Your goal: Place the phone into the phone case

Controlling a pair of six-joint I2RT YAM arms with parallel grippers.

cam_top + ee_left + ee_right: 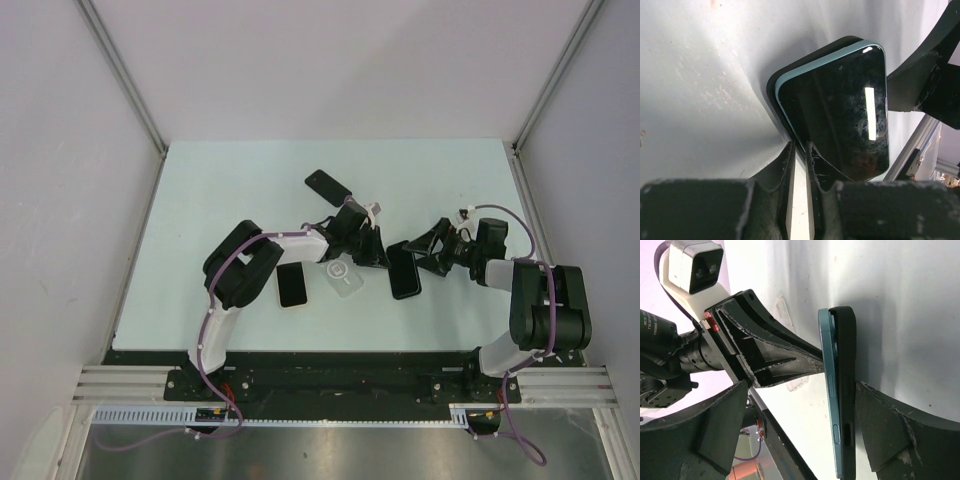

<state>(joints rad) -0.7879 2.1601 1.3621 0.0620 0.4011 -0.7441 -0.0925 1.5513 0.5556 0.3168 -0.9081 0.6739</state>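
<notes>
The phone [829, 390], teal along its side, lay against the black case [846, 390] near the middle of the counter [220, 200], between the two arms. The right wrist view showed the pair edge-on. The phone's back was pressed to the inside of the case, and its teal side with the buttons stood clear of the case's rim along the whole visible length. Whether any corner had seated could not be told. In the left wrist view the dark screen faced the camera, and a black strip of case showed past the teal band on the upper and left sides.

The left jaws were closed to a thin slit with nothing between them, and their fingers [785, 167] touched the phone on its screen side near one long edge. The right jaws stood wide open astride the phone and case. One finger [885, 430] touched the back of the case, while the other was well apart from the screen side.

A clear case [343, 275] marked with a ring lay flat just left of the phone, the counter showing through it. A second dark phone [292, 285] lay beside the left arm [240, 270]. Farther back lay a dark slab [328, 185], either a phone or a case. The printing on the left arm's black body was too small to read.
</notes>
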